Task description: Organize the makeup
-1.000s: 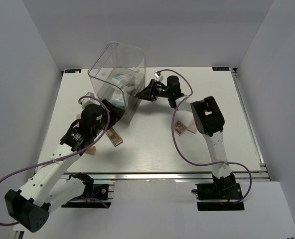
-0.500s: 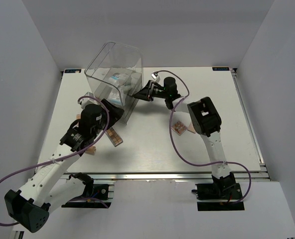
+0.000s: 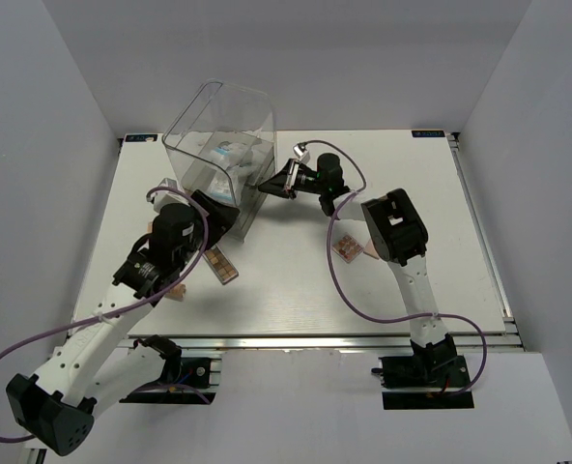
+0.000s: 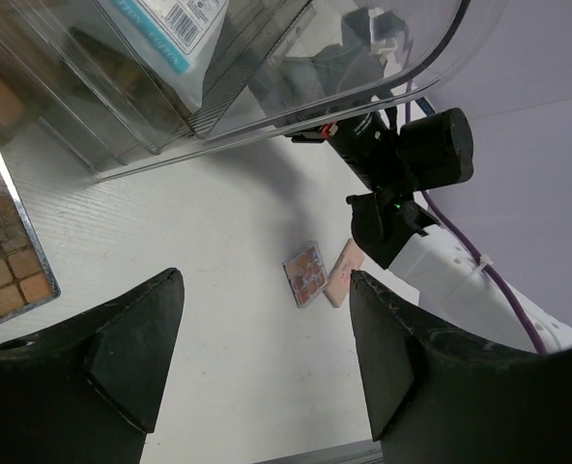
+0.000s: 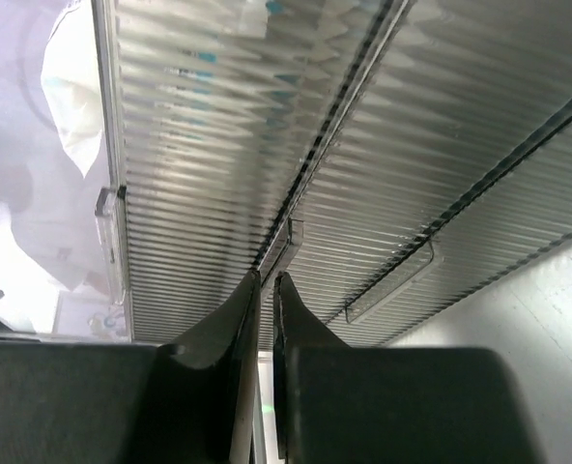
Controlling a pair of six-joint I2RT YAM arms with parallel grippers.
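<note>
The clear plastic box with drawers (image 3: 218, 121) stands at the back left, with a white-and-blue packet (image 3: 230, 155) inside. My right gripper (image 3: 270, 184) is shut, its tips against the ribbed drawer front (image 5: 412, 145) by a small handle. My left gripper (image 3: 218, 220) is open and empty, high beside the box's near corner. A brown eyeshadow palette (image 3: 225, 267) lies just beside it and shows in the left wrist view (image 4: 6, 261). A small brown palette (image 3: 345, 248) and a pink one (image 3: 368, 246) lie by the right arm, and both show in the left wrist view (image 4: 305, 274) (image 4: 341, 274).
A small tan item (image 3: 176, 291) lies under the left arm. White walls close off the table's left, right and back. The right arm's purple cable (image 3: 336, 280) loops over the table middle. The metal rail (image 3: 315, 340) marks the near edge.
My right gripper has moved left, and the clear box has shifted left with it. My left arm has stayed nearly still.
</note>
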